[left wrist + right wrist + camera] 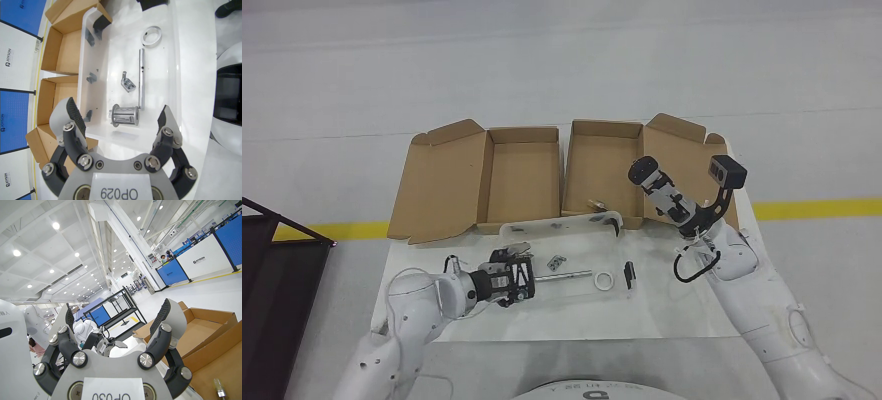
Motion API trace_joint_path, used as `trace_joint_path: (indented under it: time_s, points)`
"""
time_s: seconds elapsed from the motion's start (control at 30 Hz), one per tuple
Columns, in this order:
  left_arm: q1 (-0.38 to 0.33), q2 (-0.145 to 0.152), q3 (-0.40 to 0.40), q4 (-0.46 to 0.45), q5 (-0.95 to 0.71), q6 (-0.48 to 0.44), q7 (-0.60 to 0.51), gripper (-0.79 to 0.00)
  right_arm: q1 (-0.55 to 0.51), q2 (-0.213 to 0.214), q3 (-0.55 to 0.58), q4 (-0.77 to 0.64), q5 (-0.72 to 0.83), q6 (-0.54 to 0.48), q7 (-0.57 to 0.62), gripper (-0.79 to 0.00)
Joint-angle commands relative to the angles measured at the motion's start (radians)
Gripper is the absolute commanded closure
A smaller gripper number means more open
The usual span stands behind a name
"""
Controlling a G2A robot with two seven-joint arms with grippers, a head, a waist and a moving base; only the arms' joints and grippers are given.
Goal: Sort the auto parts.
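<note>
Four metal pcs (123, 115) in tray (81, 75), fitting (218, 386) in rt box (602, 165); L end effector (119, 107), R end effector (118, 306) released.

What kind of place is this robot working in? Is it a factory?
Most likely a factory hall or industrial workshop. The right wrist view shows a high ceiling with rows of lights and blue-and-white partitions; a yellow line marks the floor, and metal parts lie in a clear tray.

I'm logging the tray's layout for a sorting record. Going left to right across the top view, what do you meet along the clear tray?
The left gripper → small metal bracket → metal ring → black part. The long rod overlaps the bracket's position, so it is left out.
</note>
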Motion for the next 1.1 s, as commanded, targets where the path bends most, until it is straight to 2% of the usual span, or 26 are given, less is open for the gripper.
trace_joint_path:
  time_s: [0.0, 0.17, 0.3, 0.6, 0.8, 1.07]
  points:
    - [-0.032, -0.004, 0.035, 0.027, -0.004, 0.001, -0.029, -0.634, 0.000, 0.000, 0.000, 0.000, 0.000, 0.000, 0.000, -0.785]
    - [-0.097, -0.014, 0.095, 0.071, -0.052, 0.002, -0.107, -0.610, 0.000, 0.000, 0.000, 0.000, 0.000, 0.000, 0.000, -0.785]
    - [-0.137, -0.020, 0.130, 0.096, -0.065, 0.017, -0.189, -0.622, 0.000, 0.000, 0.000, 0.000, 0.000, 0.000, 0.000, -0.785]
    - [-0.193, -0.027, 0.166, 0.138, -0.084, 0.025, -0.321, -0.576, 0.000, 0.000, 0.000, 0.000, 0.000, 0.000, 0.000, -0.785]
    - [-0.211, -0.022, 0.192, 0.153, -0.040, -0.026, -0.355, -0.539, 0.000, 0.000, 0.000, 0.000, 0.000, 0.000, 0.000, -0.785]
    - [-0.222, -0.018, 0.202, 0.161, -0.045, -0.046, -0.368, -0.570, 0.000, 0.000, 0.000, 0.000, 0.000, 0.000, 0.000, -0.785]
